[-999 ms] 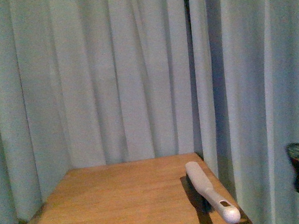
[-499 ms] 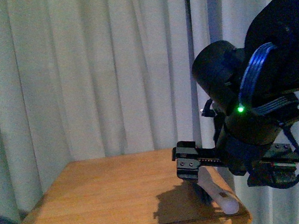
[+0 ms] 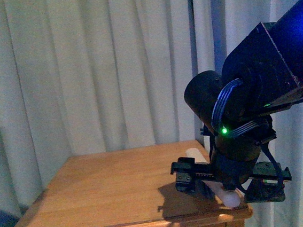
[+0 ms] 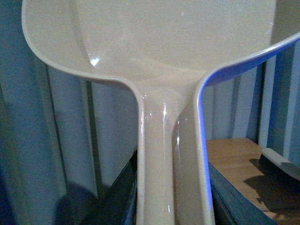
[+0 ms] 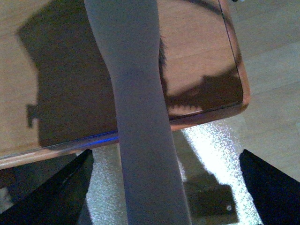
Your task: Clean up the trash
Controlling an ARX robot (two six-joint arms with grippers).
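Within the last second the right arm (image 3: pixel 256 82) has swung in over the worktop (image 3: pixel 95 194) and sunk lower. Its gripper (image 5: pixel 166 185) now hangs spread, one finger either side of the brush (image 5: pixel 136 93) handle, with a gap on each side, so grasping the brush looks to be the step in hand. The left gripper (image 4: pixel 171 206) appears pressed onto the handle of the dustpan (image 4: pixel 164 42), held in the air well apart from the right gripper. The trash shows in no view, so its place relative to either gripper cannot be told.
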